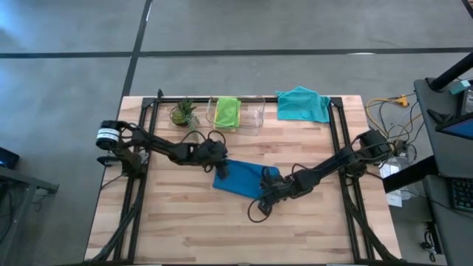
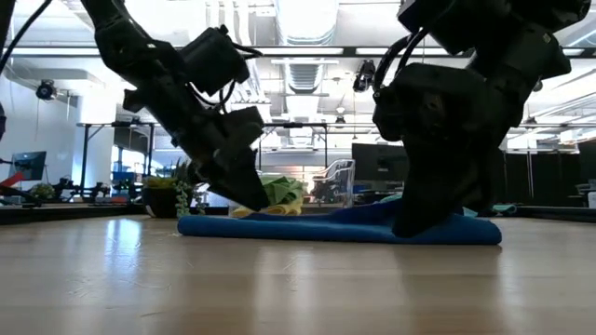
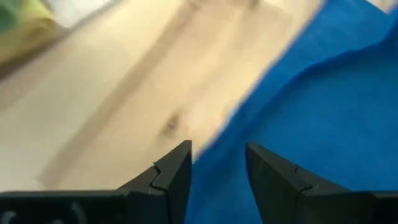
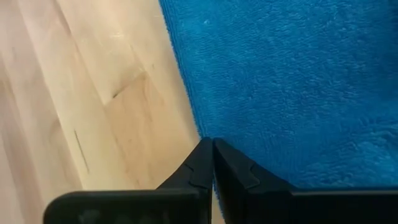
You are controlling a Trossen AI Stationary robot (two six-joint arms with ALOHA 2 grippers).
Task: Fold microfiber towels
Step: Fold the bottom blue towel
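A dark blue towel (image 1: pixel 240 179) lies flat on the wooden table (image 1: pixel 185 229), near its middle. My left gripper (image 3: pixel 217 158) stands open at the towel's far left corner (image 1: pixel 222 166), slanting down, with the towel's edge (image 3: pixel 249 106) showing between its fingers. Whether they touch the cloth, I cannot tell. My right gripper (image 4: pixel 211 142) is shut, low at the towel's near edge (image 1: pixel 264 196). A lime green towel (image 1: pixel 227 112) lies in a clear bin. A teal towel (image 1: pixel 303 104) lies at the far right. My right gripper has its two fingertips (image 4: pixel 227 163) shut together on the dark blue towel's near edge (image 4: pixel 198 124), toward its right end. It comes slanting down from the table's right. The tips hide how many layers are between them. The towel lies flat on the table.
The clear bin (image 1: pixel 255 117) and a small potted plant (image 1: pixel 183 112) stand along the far edge. A black frame (image 1: pixel 336 140) runs down both sides of the table. Bare wood lies in front of the towel, toward the near edge.
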